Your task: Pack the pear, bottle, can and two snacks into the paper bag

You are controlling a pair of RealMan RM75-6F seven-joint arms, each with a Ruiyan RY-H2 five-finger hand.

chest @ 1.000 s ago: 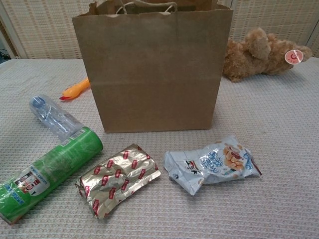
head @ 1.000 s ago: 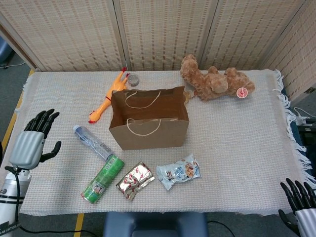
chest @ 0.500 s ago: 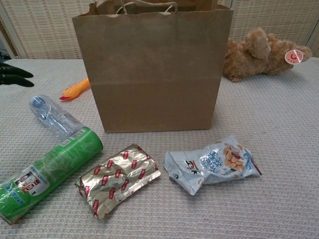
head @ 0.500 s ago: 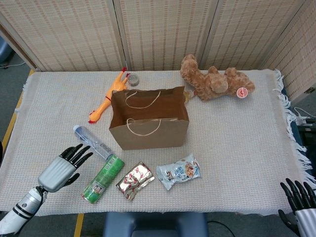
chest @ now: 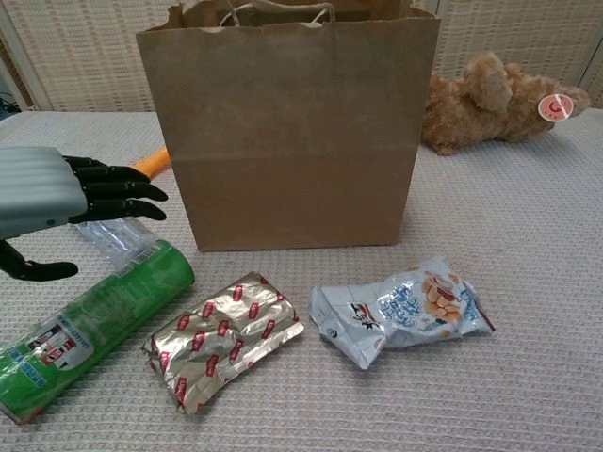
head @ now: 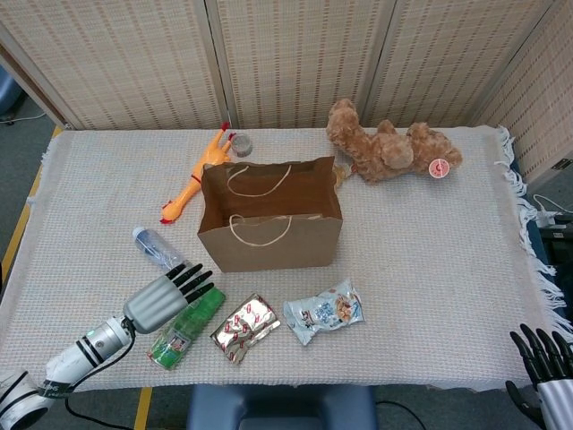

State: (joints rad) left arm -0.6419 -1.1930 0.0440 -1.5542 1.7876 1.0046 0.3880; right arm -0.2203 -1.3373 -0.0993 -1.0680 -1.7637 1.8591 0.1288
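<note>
While the paper bag (head: 270, 219) stands upright and open near the middle of the table (head: 430, 260), the left hand (head: 166, 296) hovers in front of it and to its left, fingers (chest: 113, 193) stretched out and spread, holding nothing; it hangs above the near end of the bottle (head: 159, 250) and the upper end of the green can (head: 187, 328), and whether it touches either cannot be told. That bottle lies on its side left of the bag, its cap pointing away from the bag, and the can lies tilted just in front of the bottle. Directly in front of the bag, the gold-and-red snack (head: 245, 326) lies flat beside the can, and the pale blue snack (head: 324, 311) lies just to its right. No pear is to be made out in either view. Behind the bag, a rubber chicken (head: 196, 174) lies to the left and a brown plush toy (head: 391, 147) to the right. Far right of the bag, at the table's near corner, the right hand (head: 543, 373) shows part of its pale palm and its dark fingers, pointing up and apart, with nothing in them.
</note>
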